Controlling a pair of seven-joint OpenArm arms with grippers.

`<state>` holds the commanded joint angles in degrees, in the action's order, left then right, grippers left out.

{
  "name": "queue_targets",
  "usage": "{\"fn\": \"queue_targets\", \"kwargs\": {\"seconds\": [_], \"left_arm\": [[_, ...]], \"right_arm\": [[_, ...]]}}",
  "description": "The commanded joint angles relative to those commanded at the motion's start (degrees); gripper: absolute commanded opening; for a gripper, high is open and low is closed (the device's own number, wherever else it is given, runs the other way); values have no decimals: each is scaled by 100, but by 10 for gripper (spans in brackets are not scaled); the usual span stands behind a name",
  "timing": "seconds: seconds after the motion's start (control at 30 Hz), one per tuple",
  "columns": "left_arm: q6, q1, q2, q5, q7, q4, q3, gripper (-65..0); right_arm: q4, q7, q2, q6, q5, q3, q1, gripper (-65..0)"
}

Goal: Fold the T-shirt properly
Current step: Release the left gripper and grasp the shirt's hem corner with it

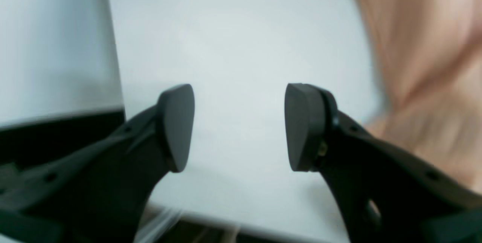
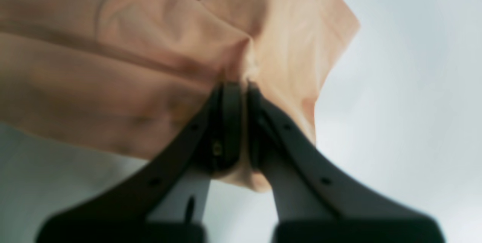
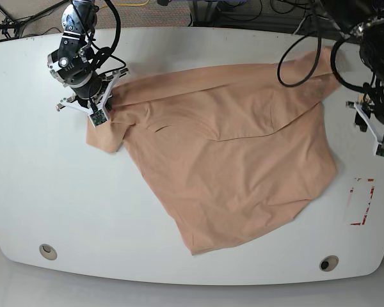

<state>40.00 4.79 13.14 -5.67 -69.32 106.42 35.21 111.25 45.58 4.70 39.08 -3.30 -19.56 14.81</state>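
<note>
My right gripper (image 2: 241,88) is clamped on a bunched fold of the T-shirt (image 3: 230,160), which lies spread and skewed across the white table (image 3: 51,192), presumably to drag it straight. My left gripper (image 1: 239,126) hangs with jaws apart and nothing between them, just beside the shirt's far edge, seemingly free for a second hold.

The base camera looks straight down on the whole white bench (image 3: 64,211) from high up. Each wrist camera sits close behind its own hand, facing the bench; all three share the T-shirt (image 3: 237,166).
</note>
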Motion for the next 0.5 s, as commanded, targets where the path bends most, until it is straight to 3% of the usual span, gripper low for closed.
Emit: {"fn": "queue_targets", "kwargs": {"seconds": [0.3, 0.5], "left_arm": [[0, 1398, -26, -9, 79, -1837, 334, -304], [-66, 1943, -35, -9, 730, -3015, 615, -304]], "right_arm": [[9, 0, -193, 0, -53, -9, -53, -650], [9, 0, -229, 0, -44, 18, -62, -650]]}}
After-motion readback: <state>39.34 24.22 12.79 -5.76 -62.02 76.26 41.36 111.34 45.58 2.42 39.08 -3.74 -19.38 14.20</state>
